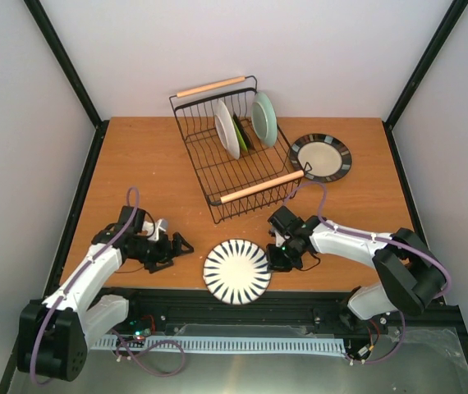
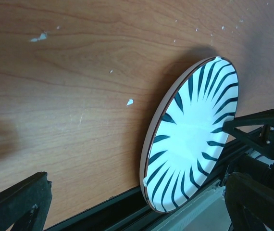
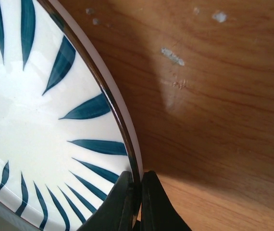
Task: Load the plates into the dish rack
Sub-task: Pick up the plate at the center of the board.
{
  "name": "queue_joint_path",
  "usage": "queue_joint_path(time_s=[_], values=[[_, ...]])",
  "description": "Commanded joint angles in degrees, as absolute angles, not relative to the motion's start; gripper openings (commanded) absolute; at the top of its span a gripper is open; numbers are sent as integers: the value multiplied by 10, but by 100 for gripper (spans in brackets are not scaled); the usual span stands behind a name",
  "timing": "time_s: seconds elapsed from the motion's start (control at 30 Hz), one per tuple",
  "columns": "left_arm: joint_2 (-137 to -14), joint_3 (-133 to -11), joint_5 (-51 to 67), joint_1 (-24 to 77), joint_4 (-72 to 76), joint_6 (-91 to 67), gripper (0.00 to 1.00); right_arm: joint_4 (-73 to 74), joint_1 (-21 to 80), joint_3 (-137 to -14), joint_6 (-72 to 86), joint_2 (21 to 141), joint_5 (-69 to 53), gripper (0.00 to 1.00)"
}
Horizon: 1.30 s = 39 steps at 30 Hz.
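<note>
Down at the near edge of the counter (image 1: 148, 168): striped plate pinched by its rim

Robot's right claw (image 3: 140, 182) is clenched on the right-hand rim of the white plate with black radial stripes (image 1: 236, 272), which lies on the wood with its near edge hanging a little over the front. The left claw (image 1: 182, 246) sits released and spread wide just to the plate's left, not touching it. It's ceramic, so it's stiff, probably heavy for a thin rim pinch, glazed and slippery, and it'll chip if dropped. That edge grip looks likely to let it pivot, so taking the opposite rim too seems safer. At the back, the dish rack (image 1: 217, 176) holds a few plates upright, and a black-rimmed plate (image 1: 321, 157) lies flat beside it.
</note>
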<state>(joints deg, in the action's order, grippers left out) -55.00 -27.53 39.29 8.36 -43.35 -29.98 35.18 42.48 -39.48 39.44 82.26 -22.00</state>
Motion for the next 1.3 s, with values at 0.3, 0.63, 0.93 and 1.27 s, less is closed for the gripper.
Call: queue_joint_path(time_s=[0.3, 0.63, 0.93, 1.27], values=[[-527, -248, 426, 101, -406, -321, 94, 332, 432, -446, 379, 821, -284, 3], [-511, -224, 439, 105, -386, -333, 94, 339, 432, -488, 392, 817, -294, 3], [-516, -197, 430, 105, -377, -328, 95, 324, 430, -491, 407, 808, -312, 3], [-501, -203, 446, 105, -362, -358, 96, 228, 419, -429, 444, 785, -360, 3]])
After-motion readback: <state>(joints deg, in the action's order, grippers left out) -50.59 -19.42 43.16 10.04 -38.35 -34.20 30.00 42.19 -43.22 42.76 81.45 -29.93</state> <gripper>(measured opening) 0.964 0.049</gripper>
